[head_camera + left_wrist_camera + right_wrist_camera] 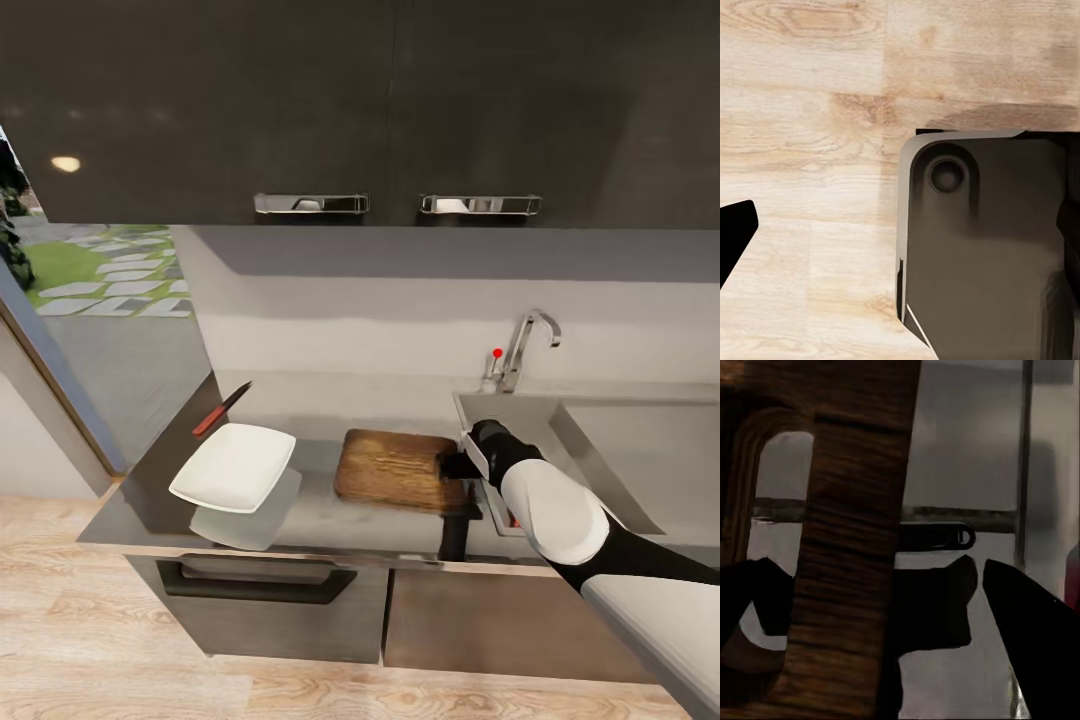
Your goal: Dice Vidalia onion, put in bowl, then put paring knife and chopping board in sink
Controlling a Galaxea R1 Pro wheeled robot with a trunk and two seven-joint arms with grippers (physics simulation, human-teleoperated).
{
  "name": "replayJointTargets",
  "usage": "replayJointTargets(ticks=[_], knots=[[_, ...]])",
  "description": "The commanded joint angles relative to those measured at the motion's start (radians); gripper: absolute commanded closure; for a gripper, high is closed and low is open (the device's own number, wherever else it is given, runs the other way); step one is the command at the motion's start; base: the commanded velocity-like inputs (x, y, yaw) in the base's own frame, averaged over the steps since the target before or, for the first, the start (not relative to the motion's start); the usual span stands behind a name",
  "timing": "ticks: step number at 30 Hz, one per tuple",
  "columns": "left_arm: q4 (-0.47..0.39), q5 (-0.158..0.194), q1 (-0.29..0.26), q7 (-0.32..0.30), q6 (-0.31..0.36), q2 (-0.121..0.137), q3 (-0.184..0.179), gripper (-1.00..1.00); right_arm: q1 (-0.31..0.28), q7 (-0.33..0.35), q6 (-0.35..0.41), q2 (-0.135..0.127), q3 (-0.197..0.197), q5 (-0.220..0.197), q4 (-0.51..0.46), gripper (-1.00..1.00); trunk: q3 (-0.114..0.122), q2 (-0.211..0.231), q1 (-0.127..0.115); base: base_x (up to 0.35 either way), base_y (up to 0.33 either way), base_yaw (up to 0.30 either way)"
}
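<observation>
My right gripper [463, 466] sat at the right short end of the chopping board [395, 467], at the handle-hole end, fingers open around the wood. In the right wrist view the board [844, 577] stood edge-on between my dark fingers [1020, 637], handle hole visible beside the strip of wood, but jaws not clamped on the board. Board looked slightly lifted or tilted off the countertop [330, 520], a shadow showing under its near edge; couldn't tell how much.

Bowl [233, 466] was left of the board, near but apart, white and square, also looking tilted with a pale reflection below it on the glossy slab. Paring knife [221, 410] lay behind the bowl toward the left back of the counter, red handle near the bowl, dark blade pointing away toward the wall. Sink [600, 440] was right of the board, just behind my right arm, tap [522, 350] with red-tipped lever at its back edge.

Diced onion: couldn't make it out, too small.

Left wrist view showed wood floor [802, 112] and a dark part of the robot base [982, 247]. One black fingertip [735, 236] of my left gripper was at the frame edge; couldn't tell whether those jaws were apart or together.
</observation>
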Motion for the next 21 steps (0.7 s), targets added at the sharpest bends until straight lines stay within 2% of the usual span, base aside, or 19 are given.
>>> replayJointTargets(ticks=[1,21], knots=[[-0.002,0.000,0.000,-0.003,-0.001,0.000,0.005,-1.00,-0.001,0.002,0.004,0.001,-0.006,0.005,-0.002,-1.00,-0.001,-0.001,0.000,0.000,0.000,0.000],[-0.002,0.000,0.000,-0.003,-0.001,0.000,0.003,-1.00,-0.001,0.002,0.005,-0.001,-0.009,0.005,-0.022,-1.00,-0.001,-0.001,0.000,0.000,0.000,0.000]])
